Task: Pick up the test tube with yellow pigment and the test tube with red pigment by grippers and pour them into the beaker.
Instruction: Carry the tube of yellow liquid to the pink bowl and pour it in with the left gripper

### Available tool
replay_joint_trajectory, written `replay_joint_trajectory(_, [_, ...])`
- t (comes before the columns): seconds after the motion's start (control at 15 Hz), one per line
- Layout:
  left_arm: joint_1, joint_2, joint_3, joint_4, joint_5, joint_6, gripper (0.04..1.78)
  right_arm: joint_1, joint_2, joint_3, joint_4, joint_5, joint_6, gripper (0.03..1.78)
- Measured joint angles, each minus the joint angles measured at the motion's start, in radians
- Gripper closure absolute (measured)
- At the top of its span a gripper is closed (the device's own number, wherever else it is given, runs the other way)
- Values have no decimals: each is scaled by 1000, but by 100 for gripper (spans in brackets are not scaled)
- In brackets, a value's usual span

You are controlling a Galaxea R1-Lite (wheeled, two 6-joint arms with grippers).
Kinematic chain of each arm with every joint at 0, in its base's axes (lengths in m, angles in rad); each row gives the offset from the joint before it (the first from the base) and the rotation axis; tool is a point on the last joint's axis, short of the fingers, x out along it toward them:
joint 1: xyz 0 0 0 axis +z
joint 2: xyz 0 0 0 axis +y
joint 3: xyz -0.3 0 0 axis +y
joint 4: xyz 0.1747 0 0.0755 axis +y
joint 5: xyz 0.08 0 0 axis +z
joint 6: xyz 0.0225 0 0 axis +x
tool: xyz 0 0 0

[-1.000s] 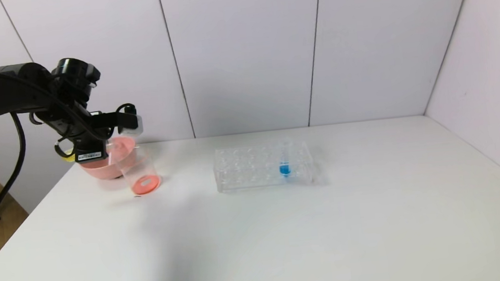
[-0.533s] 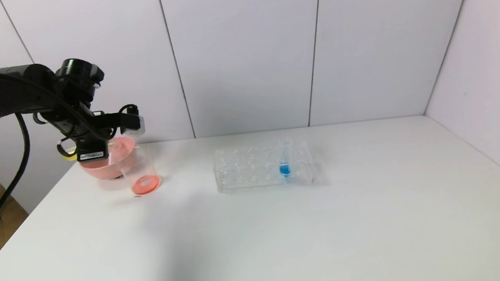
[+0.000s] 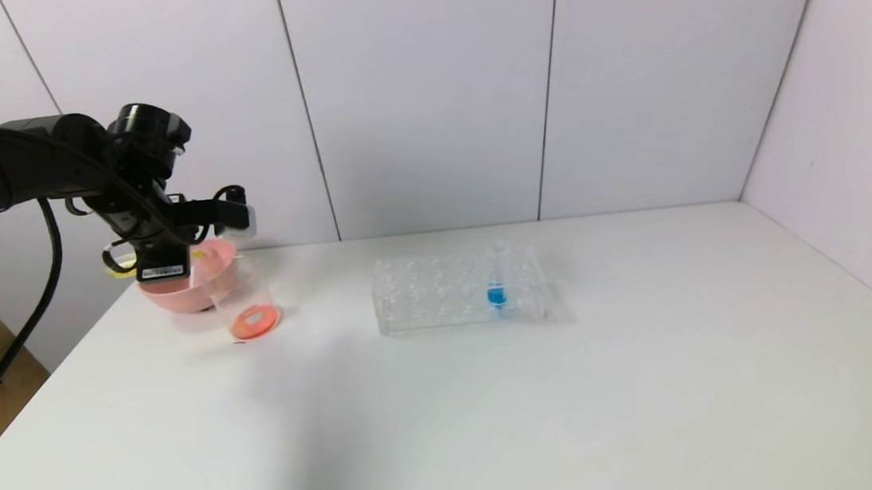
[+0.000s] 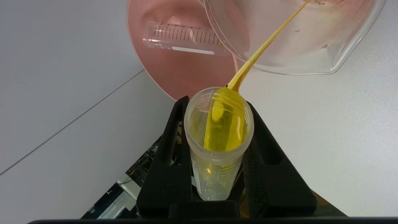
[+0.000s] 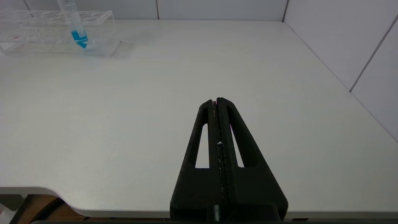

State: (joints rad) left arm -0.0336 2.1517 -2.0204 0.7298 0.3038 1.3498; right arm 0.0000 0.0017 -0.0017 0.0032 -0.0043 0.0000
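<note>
Now the left claw (image 4: 217,124) is clenched on the test tube with yellow pigment (image 4: 219,140), tipped over w/ its mouth toward the beaker (image 4: 295,37). A thin yellow stream (image 4: 264,46) runs from the tube's rim into the beaker's mouth. In the head view the left claw (image 3: 229,214) hangs above the beaker (image 3: 245,299) at approx 10 o'clock on the surface (image 3: 500,415); the beaker's base shows orange-red liquid. The pink bowl (image 3: 199,280) sits just behind the beaker, touching or nearly so; can't tell which. An empty graduated tube (image 4: 183,37) lies on its side inside the pink bowl (image 4: 174,71), seen from the left wrist.

Clear tube rack (image 3: 456,291) stands near mid-surface, approx 12 o'clock, well apart from the beaker. One blue-liquid tube (image 3: 495,275) stands upright in a hole toward the rack's right end.

Right claw (image 5: 219,102) is clenched on nothing, fingers pressed flat together, hovering over the near edge of the surface at approx 5 o'clock, w/ the rack (image 5: 56,31) and blue tube (image 5: 76,28) far off from it. Not visible in the head view.
</note>
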Motion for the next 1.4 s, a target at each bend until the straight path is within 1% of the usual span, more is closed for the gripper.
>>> replay_joint_trajectory(0.93, [-15, 4, 0, 1, 70, 3, 134, 0, 0, 0, 0, 0, 0, 170])
replay_joint_trajectory(1.4, [-17, 5, 0, 1, 74, 4, 134, 0, 0, 0, 0, 0, 0, 170])
